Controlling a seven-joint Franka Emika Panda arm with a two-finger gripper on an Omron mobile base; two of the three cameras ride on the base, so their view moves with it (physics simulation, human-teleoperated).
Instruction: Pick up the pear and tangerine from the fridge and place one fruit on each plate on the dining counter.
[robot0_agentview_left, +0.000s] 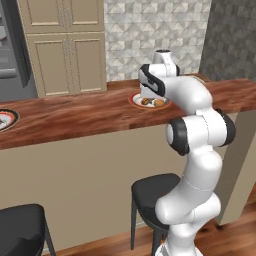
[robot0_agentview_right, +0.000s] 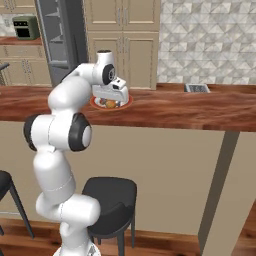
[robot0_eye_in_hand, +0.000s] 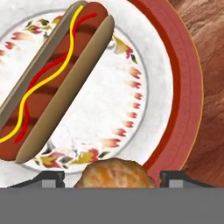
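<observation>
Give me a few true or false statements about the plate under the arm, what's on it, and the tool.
1. A hot dog lies on the plate below the tool. True.
2. The hot dog is plain, with no sauce. False: yellow and red lines of sauce run along it.
3. The tangerine sits between the fingertips, on the plate. True.
4. The plate rests on the floor. False: it is on the dining counter.
5. Another plate lies at the counter's left end in the left base view. True.
</observation>
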